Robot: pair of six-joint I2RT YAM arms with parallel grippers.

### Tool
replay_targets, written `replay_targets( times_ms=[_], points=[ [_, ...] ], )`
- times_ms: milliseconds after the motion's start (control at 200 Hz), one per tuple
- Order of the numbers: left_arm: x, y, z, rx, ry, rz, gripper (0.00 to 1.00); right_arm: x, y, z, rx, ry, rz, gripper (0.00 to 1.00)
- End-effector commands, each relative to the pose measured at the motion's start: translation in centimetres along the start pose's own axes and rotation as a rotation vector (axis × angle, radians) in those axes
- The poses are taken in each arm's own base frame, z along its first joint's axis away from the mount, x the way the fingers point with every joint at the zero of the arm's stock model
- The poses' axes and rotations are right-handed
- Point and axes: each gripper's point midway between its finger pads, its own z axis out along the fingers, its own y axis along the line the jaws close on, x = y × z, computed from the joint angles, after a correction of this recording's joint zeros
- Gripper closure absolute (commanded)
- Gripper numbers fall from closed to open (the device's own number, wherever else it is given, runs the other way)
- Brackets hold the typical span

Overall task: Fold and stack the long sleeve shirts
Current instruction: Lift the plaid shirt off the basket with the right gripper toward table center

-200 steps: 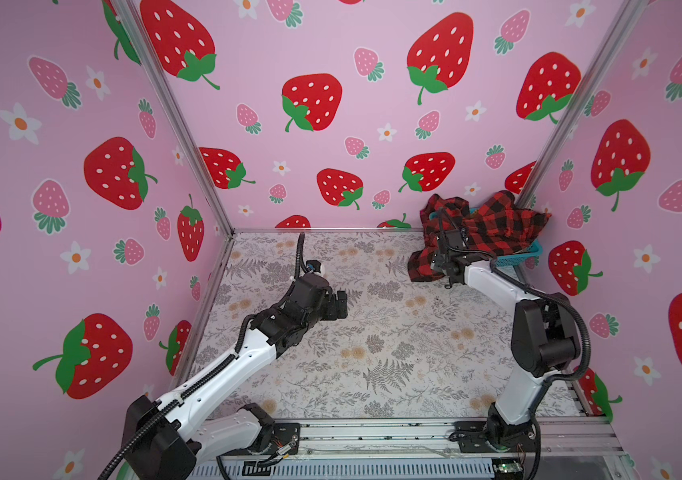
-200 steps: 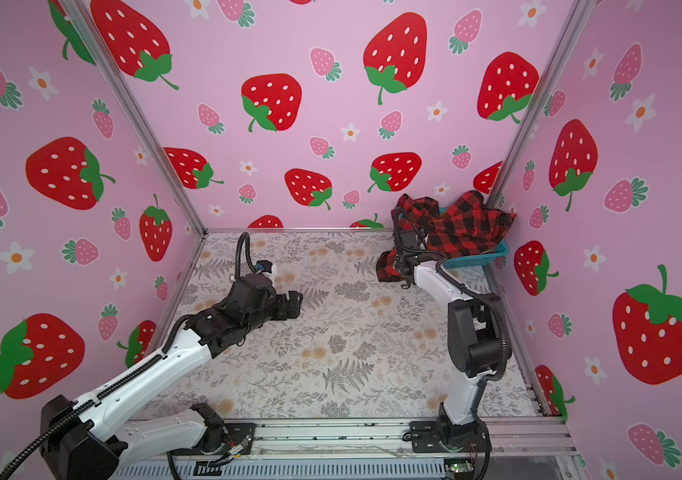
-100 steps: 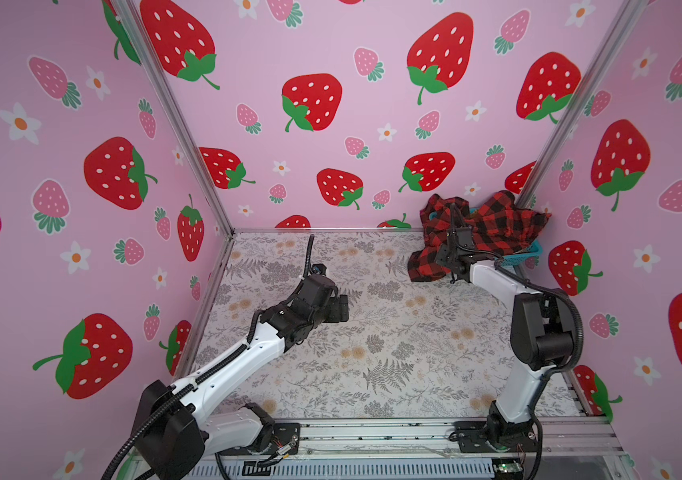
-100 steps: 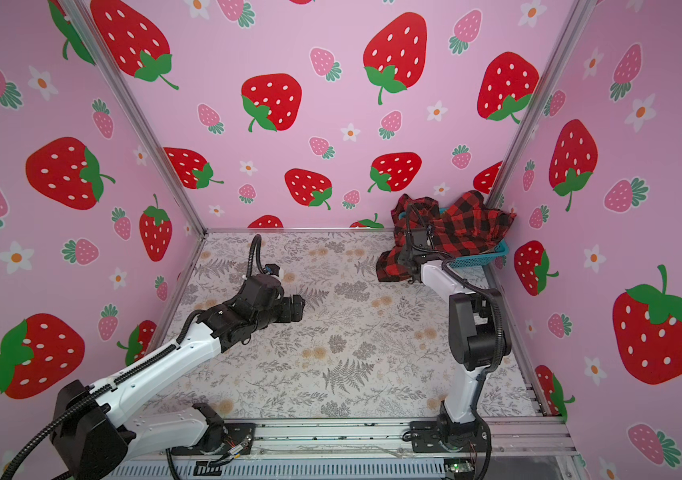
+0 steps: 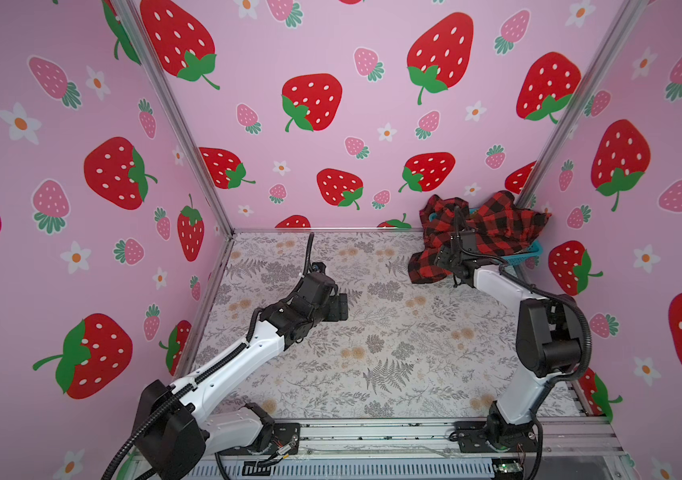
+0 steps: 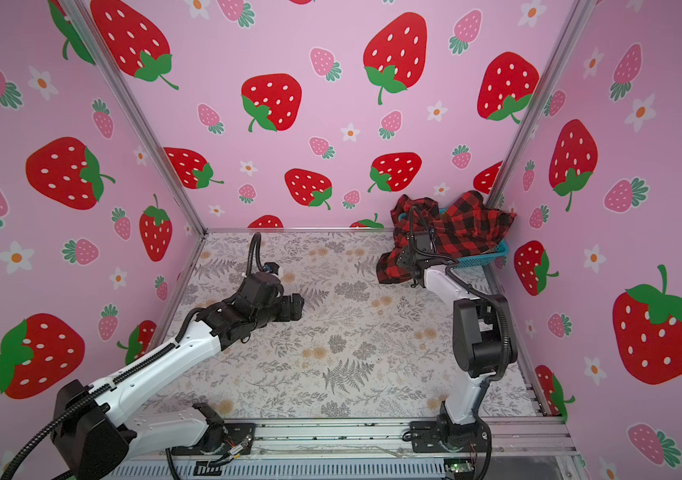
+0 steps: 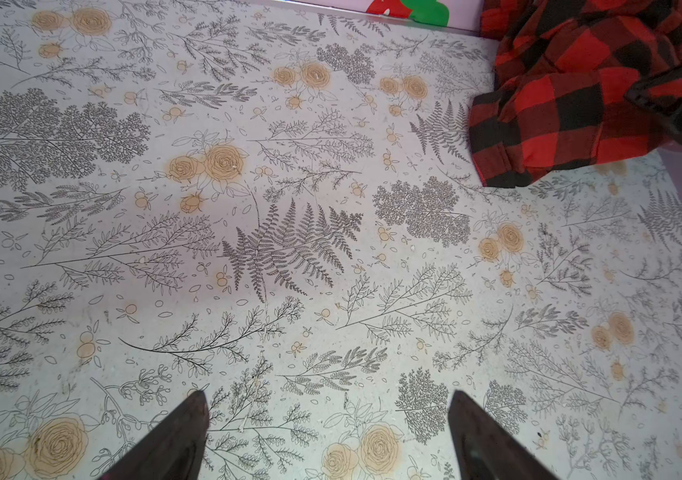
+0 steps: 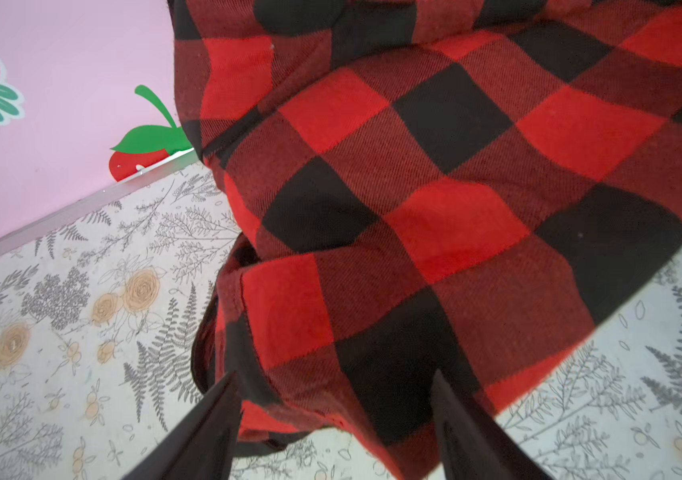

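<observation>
We've got the red-and-black shirt (image 5: 493,232) heaped over the teal basket (image 5: 533,254) at one o'clock on the table (image 5: 372,374), with a tail spilling onto the floral top. Our right gripper (image 8: 331,378) straddles that cloth, jaws apart. The left gripper (image 7: 329,395) hangs near mid-table, spread wide and empty.

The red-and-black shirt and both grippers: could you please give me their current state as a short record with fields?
Shirt: red-and-black shirt, unfolded, bunched over the teal basket in the far right corner, one end hanging onto the table
Left gripper: open, empty, above the table
Right gripper: open, straddling the fabric of the hanging end
Other shirts: none visible
</observation>
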Motion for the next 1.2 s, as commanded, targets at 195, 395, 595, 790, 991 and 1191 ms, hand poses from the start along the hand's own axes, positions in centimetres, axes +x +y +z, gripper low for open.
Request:
replay_targets(
  times_ms=[195,395,595,790,991,1191],
  points=[
    [-0.8,-0.1,0.5,-0.015,-0.002,-0.029,0.08,2.4,-2.2,-1.2,0.002,0.096,-0.023,0.25],
    [-0.6,-0.1,0.9,-0.016,0.011,-0.031,0.09,1.6,-2.3,0.7,-0.067,0.101,-0.004,0.42],
    [-0.6,0.0,0.7,-0.018,0.011,-0.024,0.1,0.1,-0.8,1.8,-0.116,0.074,-0.033,0.69],
    [-1.1,0.1,0.5,-0.024,0.0,-0.03,0.11,-0.5,1.7,0.7,-0.199,0.064,-0.063,1.0],
    [-3.4,0.6,-0.6,-0.018,-0.04,-0.068,0.11,-2.9,9.5,-6.1,-0.379,-0.057,-0.215,1.0],
    [-6.5,2.4,-3.0,-0.019,-0.098,-0.163,0.11,-3.7,21.1,-19.9,-0.727,-0.243,-0.454,1.0]
  ],
)
